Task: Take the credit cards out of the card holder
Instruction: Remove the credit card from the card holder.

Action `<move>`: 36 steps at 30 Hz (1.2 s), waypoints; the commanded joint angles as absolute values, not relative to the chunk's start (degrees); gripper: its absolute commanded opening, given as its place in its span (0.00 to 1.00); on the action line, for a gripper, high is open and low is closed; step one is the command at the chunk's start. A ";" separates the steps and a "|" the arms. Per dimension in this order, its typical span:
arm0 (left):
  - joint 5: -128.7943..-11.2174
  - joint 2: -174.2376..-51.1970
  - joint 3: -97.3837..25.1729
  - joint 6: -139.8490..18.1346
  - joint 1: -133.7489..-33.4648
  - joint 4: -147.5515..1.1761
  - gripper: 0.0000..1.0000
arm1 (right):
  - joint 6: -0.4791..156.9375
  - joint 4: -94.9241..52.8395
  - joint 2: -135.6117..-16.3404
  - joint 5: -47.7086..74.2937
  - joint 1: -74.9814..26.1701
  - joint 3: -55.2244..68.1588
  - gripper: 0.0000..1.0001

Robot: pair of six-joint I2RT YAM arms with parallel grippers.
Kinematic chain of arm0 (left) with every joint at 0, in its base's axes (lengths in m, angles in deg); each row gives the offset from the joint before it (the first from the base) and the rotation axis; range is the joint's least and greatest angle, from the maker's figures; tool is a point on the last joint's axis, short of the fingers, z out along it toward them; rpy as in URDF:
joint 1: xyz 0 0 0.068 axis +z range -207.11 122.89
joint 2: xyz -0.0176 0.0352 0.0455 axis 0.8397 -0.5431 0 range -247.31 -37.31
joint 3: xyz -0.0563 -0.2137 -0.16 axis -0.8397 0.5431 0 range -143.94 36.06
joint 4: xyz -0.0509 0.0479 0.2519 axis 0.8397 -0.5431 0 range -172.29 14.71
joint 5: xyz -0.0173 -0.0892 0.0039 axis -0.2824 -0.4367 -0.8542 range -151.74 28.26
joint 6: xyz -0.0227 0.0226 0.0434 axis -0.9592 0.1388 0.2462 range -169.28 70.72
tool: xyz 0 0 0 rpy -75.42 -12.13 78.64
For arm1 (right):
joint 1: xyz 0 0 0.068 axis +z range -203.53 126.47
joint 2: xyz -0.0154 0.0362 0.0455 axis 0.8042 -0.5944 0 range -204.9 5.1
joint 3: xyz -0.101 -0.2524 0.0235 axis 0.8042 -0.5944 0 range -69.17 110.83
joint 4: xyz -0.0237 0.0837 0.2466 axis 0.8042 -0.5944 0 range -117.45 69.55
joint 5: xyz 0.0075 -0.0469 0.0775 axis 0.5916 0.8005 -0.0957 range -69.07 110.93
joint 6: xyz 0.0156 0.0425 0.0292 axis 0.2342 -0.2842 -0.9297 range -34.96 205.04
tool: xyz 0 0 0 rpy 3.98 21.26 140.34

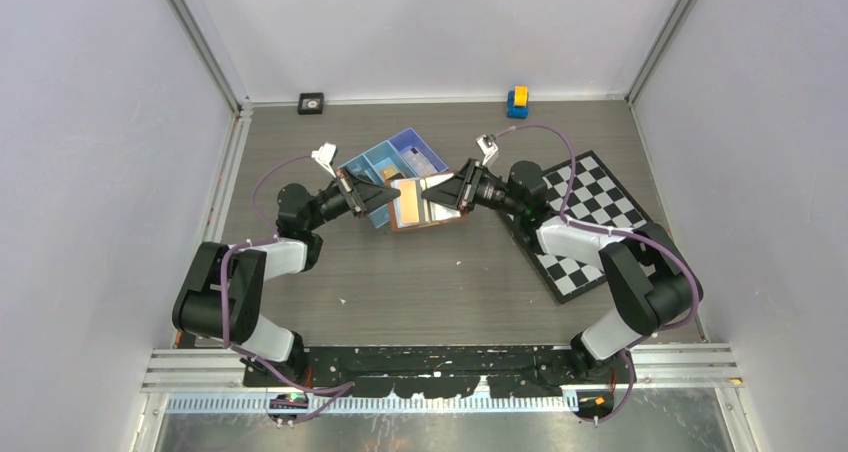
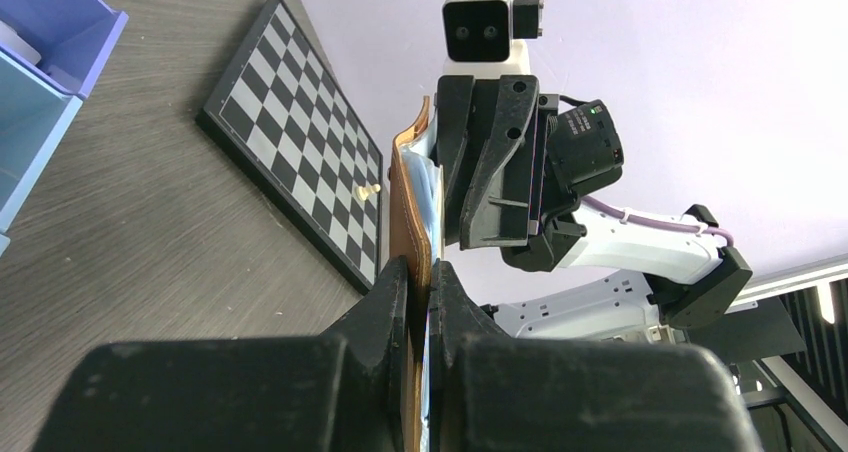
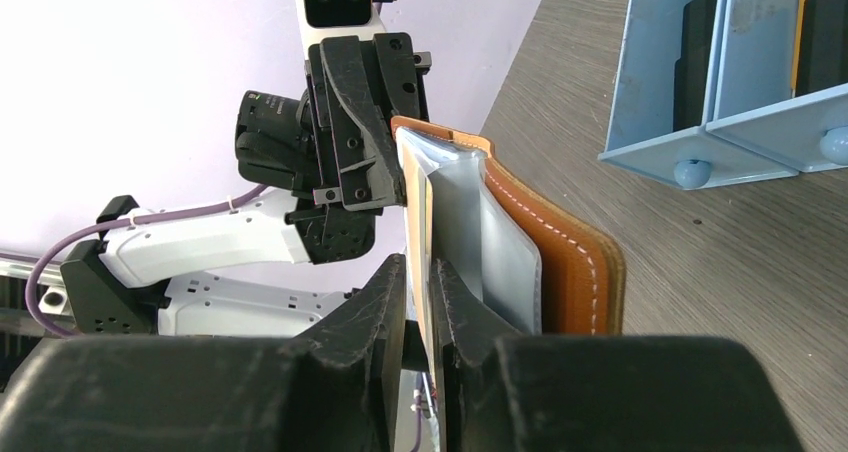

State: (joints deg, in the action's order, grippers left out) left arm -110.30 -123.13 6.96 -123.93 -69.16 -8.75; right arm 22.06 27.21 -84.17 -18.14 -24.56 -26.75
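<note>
The brown card holder [image 1: 430,220] hangs open between my two grippers, above the table. My left gripper [image 2: 420,267] is shut on its leather edge [image 2: 405,202]. Seen from the right wrist, the holder's stitched brown cover [image 3: 580,272] lies to the right, with greyish plastic sleeves [image 3: 490,242] fanned out beside it. My right gripper [image 3: 418,262] has its jaws part open on either side of a thin orange-tan credit card [image 3: 412,192] that stands up out of the holder. From above, an orange card face [image 1: 408,204] shows between the left gripper [image 1: 385,197] and the right gripper [image 1: 440,194].
A blue tray [image 1: 395,162] with compartments sits just behind the holder. A black-and-white chequered board [image 1: 590,222] lies under the right arm. A yellow-and-blue block [image 1: 517,101] and a small black square object [image 1: 311,102] stand at the back wall.
</note>
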 commanded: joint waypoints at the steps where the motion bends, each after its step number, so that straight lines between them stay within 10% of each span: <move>1: -111.57 -123.36 7.15 -124.42 -69.33 -4.34 0.00 | 20.63 32.84 -85.17 -20.70 -23.86 -25.80 0.21; 11: -111.15 -122.69 7.37 -123.29 -69.19 -5.87 0.00 | 21.22 31.10 -83.96 -18.99 -23.88 -26.15 0.01; 36: -104.88 -108.84 8.98 -107.39 -65.24 -31.04 0.00 | 32.75 15.03 -71.98 -6.74 -27.75 -29.64 0.00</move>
